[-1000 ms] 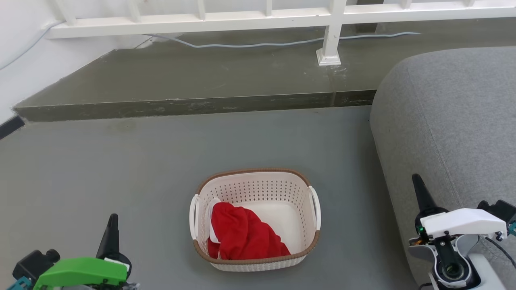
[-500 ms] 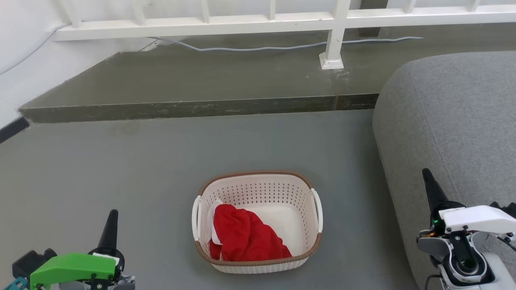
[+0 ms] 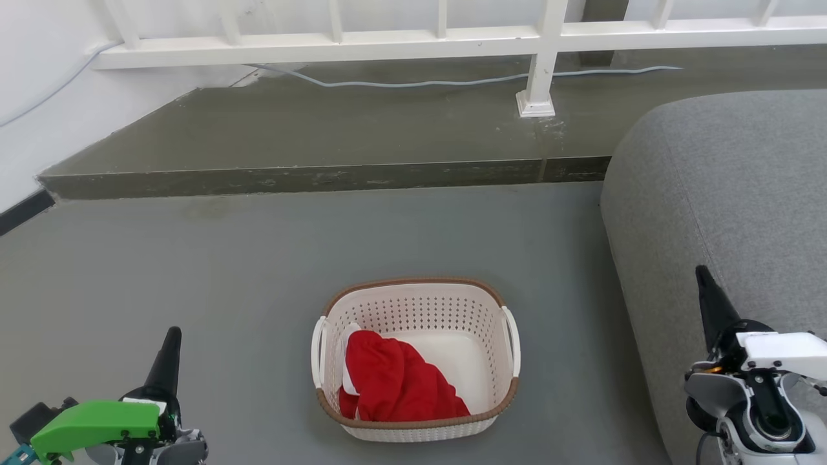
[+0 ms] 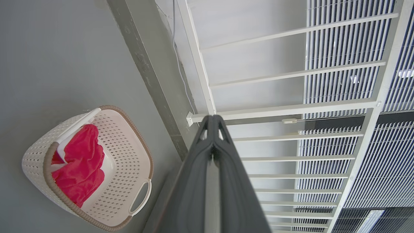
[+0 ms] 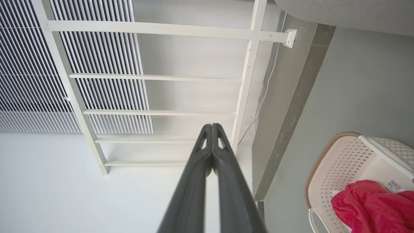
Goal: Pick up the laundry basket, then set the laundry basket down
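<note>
The laundry basket [image 3: 423, 310] stands on the grey floor, cream-white and perforated with a brown rim, a white handle on each side. A red cloth [image 3: 397, 381] lies in its near-left part. My left gripper [image 3: 169, 352] is at the lower left, well left of the basket, shut and empty. My right gripper [image 3: 707, 294] is at the lower right beside the sofa, also shut and empty. The left wrist view has the basket [image 4: 126, 155] at lower left and the shut gripper [image 4: 212, 121]. In the right wrist view the basket [image 5: 336, 165] sits at lower right, beside the shut gripper [image 5: 212, 127].
A grey sofa [image 3: 723, 194] fills the right side, close to the basket. A raised dark step [image 3: 310, 174] runs across behind the basket, with a white railing [image 3: 413, 42] and a cable [image 3: 413, 82] on it. A white wall [image 3: 39, 110] stands at the left.
The whole picture has shifted a little down and right, so the camera moved. In the picture both grippers have drifted slightly higher and outward. The basket stays on the floor.
</note>
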Controlling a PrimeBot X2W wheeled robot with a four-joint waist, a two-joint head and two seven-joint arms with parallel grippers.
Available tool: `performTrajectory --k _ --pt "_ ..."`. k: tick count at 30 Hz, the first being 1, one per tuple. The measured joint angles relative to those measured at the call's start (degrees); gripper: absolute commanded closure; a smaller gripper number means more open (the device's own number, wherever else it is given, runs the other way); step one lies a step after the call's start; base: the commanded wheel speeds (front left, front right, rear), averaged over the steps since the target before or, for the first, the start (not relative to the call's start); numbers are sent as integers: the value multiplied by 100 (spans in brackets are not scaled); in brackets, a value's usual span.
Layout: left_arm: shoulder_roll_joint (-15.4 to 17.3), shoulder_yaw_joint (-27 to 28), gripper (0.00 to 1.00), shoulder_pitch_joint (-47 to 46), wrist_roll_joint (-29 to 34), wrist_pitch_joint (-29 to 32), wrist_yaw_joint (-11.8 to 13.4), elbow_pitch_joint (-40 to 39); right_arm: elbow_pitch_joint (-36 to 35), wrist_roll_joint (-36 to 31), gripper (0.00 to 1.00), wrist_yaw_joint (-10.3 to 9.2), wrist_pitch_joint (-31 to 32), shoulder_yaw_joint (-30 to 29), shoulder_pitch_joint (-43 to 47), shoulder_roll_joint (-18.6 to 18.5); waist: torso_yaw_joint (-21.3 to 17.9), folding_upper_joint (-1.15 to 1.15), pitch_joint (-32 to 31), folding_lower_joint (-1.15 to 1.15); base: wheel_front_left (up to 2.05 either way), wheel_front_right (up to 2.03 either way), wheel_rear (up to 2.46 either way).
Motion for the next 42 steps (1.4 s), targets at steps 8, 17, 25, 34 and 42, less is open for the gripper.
performTrajectory --k 8,17,25,34,42 --pt "15 38 100 -130 -620 100 -104 135 26 583 100 145 132 -165 -54 -7 30 0 -35 0 0 0 0" --pt "19 45 100 -146 -654 100 -123 176 55 610 100 146 132 -186 -92 -9 30 0 -37 0 0 0 0" --pt "19 48 100 -150 -654 103 -147 189 64 610 100 146 132 -190 -93 -9 31 0 -38 0 0 0 0" --pt "19 53 100 -204 -654 108 -154 209 80 610 100 147 133 -194 -96 -9 31 0 -39 0 0 0 0" --pt "19 58 100 -205 -654 151 -156 242 93 610 100 147 133 -201 -98 -8 31 0 -40 0 0 0 0"
